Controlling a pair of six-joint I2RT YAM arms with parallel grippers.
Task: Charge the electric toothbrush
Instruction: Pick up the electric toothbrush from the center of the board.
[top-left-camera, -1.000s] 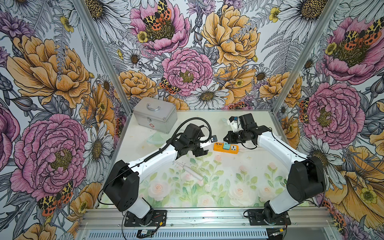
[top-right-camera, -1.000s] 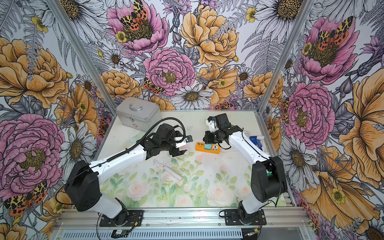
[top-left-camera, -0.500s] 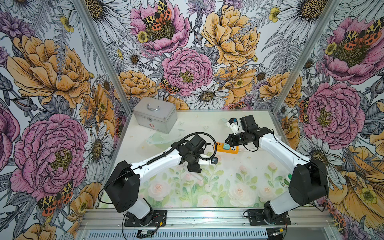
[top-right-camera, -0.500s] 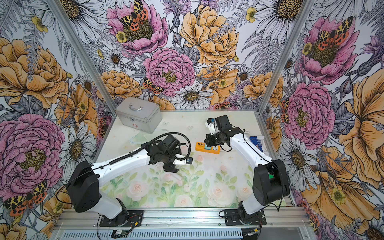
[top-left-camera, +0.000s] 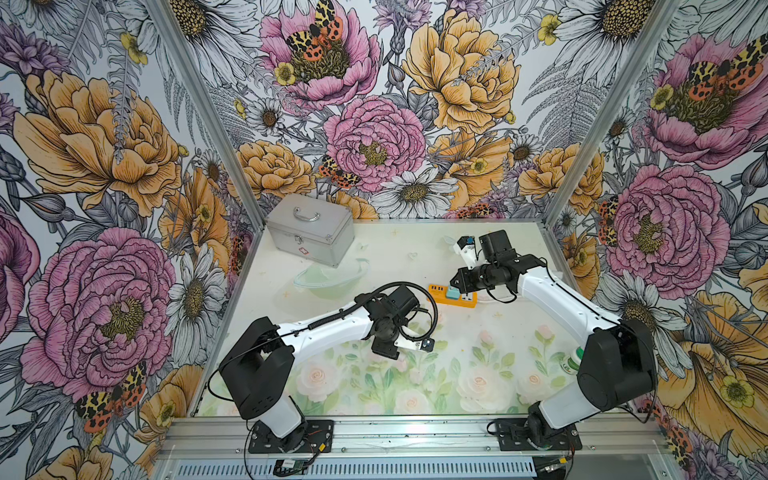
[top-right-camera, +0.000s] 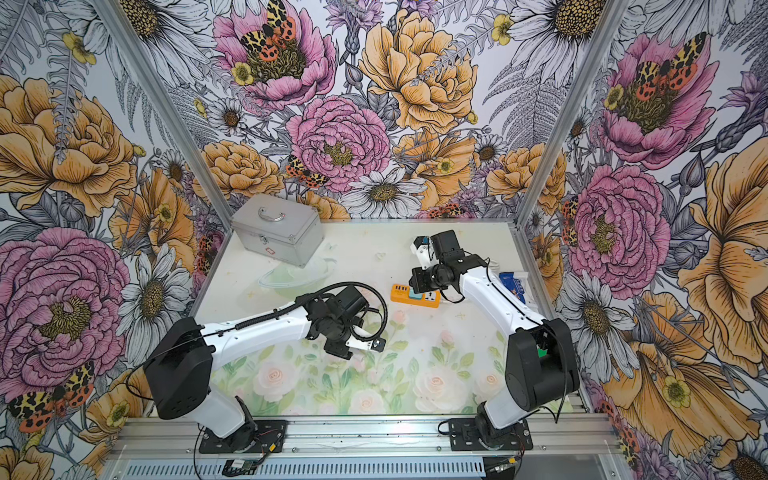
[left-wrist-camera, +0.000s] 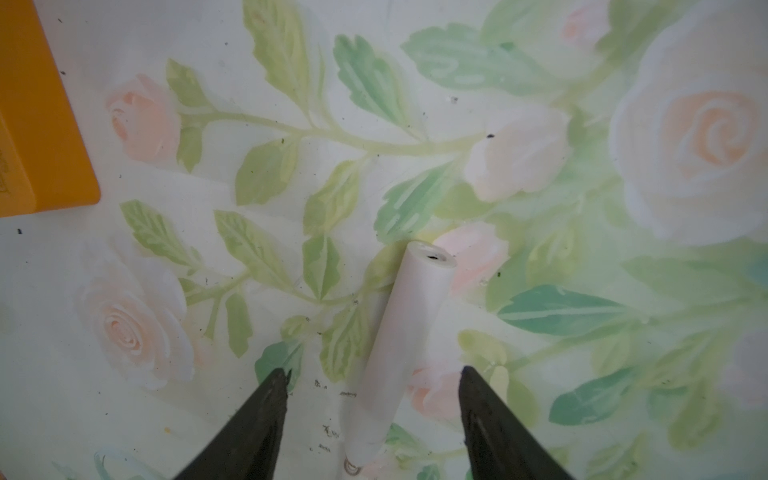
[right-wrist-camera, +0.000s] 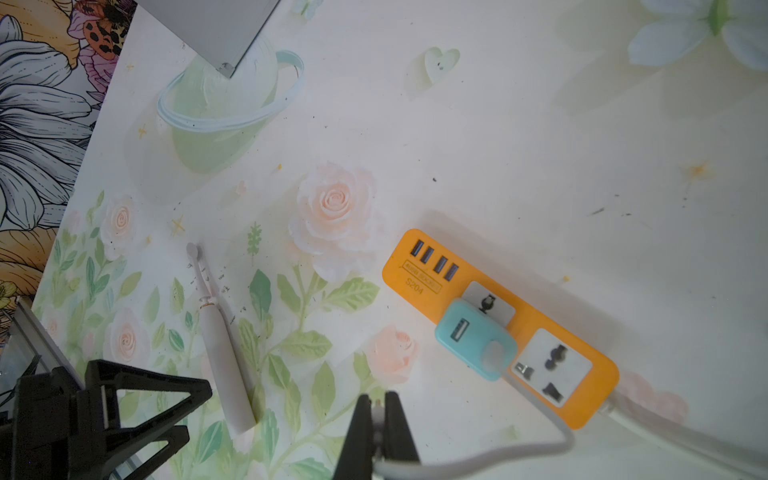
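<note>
On the near, rose-printed part of the desk (top-left-camera: 478, 332) the electric toothbrush (left-wrist-camera: 409, 324) lies flat. The left gripper (left-wrist-camera: 374, 372) hangs over its handle with jaws well apart, one finger on each side with a gap to both, gripping nothing. Farther back the right gripper (right-wrist-camera: 378, 403) is pinched tight on the thin white cable (right-wrist-camera: 498, 454) of the teal adapter (right-wrist-camera: 473, 336) plugged into the orange power strip (right-wrist-camera: 419, 291), and a silver case (top-left-camera: 309, 232) stands at the far left corner.
</note>
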